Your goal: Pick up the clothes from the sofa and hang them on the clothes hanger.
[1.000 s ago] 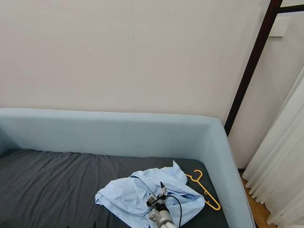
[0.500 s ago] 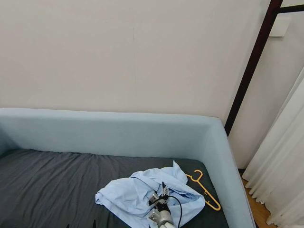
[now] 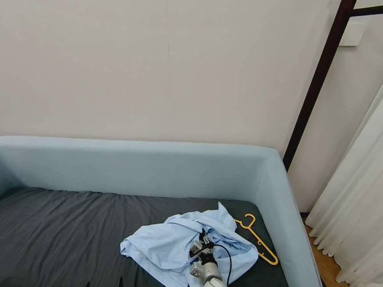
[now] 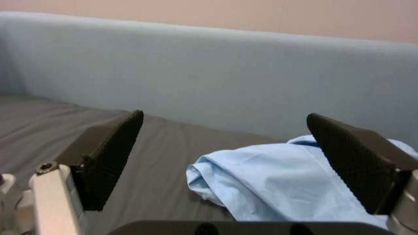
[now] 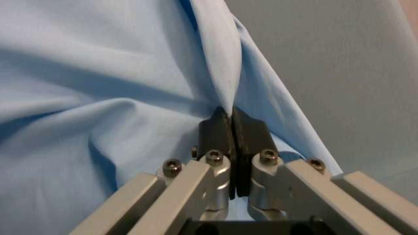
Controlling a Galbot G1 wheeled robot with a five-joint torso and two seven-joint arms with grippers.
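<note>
A crumpled light-blue shirt (image 3: 173, 242) lies on the dark grey seat of the sofa (image 3: 60, 230), toward its right end. My right gripper (image 3: 201, 242) sits on top of the shirt; in the right wrist view its black pads (image 5: 216, 131) are pressed together on a raised fold of the shirt (image 5: 219, 68). A yellow clothes hanger (image 3: 258, 237) lies flat on the seat just right of the shirt. In the left wrist view my left gripper (image 4: 232, 147) is open, high over the seat, with the shirt (image 4: 287, 183) ahead of it.
The sofa's pale blue backrest (image 3: 149, 167) and right armrest (image 3: 281, 221) wall in the seat. A dark wooden post (image 3: 314, 89) rises behind the armrest, and white curtains (image 3: 359, 203) hang at the far right.
My right gripper has shifted slightly on the shirt, and the cloth around it has bunched up a little toward the gripper. The hanger lies where it was.
</note>
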